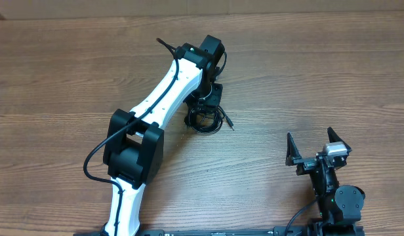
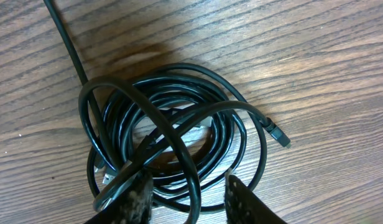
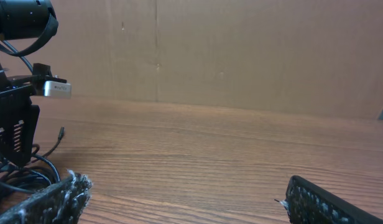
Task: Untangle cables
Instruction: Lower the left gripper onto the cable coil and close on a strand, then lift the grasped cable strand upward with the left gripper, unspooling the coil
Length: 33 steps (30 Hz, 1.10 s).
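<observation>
The left gripper sits low over the cables, its two fingers straddling the near side of the black coil at the bottom of the wrist frame. The jaws stand partway apart with several strands running between them. One loop touches the finger at the frame's left, but whether the bundle is truly pinched cannot be told. The cables lie wound in a rough ring at the centre of that frame, loops crossing one another, flat on the wooden table. A small plug pokes out at the ring's right side, and a single strand trails toward the upper left corner. Seen from overhead, the coil sits just above mid-frame, under the tip of the white left arm, which reaches in from the lower left. The right gripper hovers at the lower right, well apart from the cables, jaws spread wide and holding nothing.
</observation>
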Motion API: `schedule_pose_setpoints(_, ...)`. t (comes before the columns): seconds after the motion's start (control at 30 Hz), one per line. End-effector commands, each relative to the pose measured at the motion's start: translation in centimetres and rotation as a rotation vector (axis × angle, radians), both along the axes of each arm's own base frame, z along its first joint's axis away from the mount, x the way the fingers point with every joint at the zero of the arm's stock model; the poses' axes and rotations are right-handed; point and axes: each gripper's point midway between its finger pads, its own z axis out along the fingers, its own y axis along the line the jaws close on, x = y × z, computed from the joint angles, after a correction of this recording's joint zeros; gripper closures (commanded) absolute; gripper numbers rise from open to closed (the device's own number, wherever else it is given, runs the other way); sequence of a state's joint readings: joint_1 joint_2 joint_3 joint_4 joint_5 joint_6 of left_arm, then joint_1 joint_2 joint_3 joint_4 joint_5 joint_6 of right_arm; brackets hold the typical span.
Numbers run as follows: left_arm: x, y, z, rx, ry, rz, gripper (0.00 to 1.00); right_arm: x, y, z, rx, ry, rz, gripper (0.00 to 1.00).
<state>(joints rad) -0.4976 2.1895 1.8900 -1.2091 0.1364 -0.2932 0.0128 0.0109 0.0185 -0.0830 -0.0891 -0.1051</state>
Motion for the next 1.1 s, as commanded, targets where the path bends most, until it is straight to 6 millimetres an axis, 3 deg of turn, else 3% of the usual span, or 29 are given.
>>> schedule_pose_setpoints(0.0,-0.2,0.3,-0.6,0.022,0.018,0.040,0.66,0.0,-0.2,-0.2,-0.001,-0.002,-0.009,0.00)
schedule_pose_setpoints(0.2,-0.7,0.5,-0.6,0.033,0.043,0.071,0.74,0.0,-0.2,-0.2,-0.001,-0.002,-0.008,0.00)
schedule_pose_setpoints(0.57,-1.5,0.1,-1.1,0.044,0.058,0.062,0.78,0.0,-0.2,-0.2,-0.001,-0.002,-0.009,0.00)
schedule_pose_setpoints(0.67,-1.5,0.1,-1.1,0.043,0.056,0.062,0.84,0.0,-0.2,-0.2,-0.001,-0.002,-0.009,0.00)
schedule_pose_setpoints(0.7,-1.5,0.1,-1.1,0.043,0.056,0.062,0.91,0.0,-0.2,-0.2,-0.001,-0.002,-0.009,0.00)
schedule_pose_setpoints(0.97,-1.9,0.2,-1.2,0.044,0.074,0.061,0.96,0.0,-0.2,-0.2,-0.001,-0.002,-0.008,0.00)
schedule_pose_setpoints(1.07,-2.2,-0.4,-0.3,0.009,0.091,0.061,0.96,0.0,-0.2,-0.2,-0.001,-0.002,-0.008,0.00)
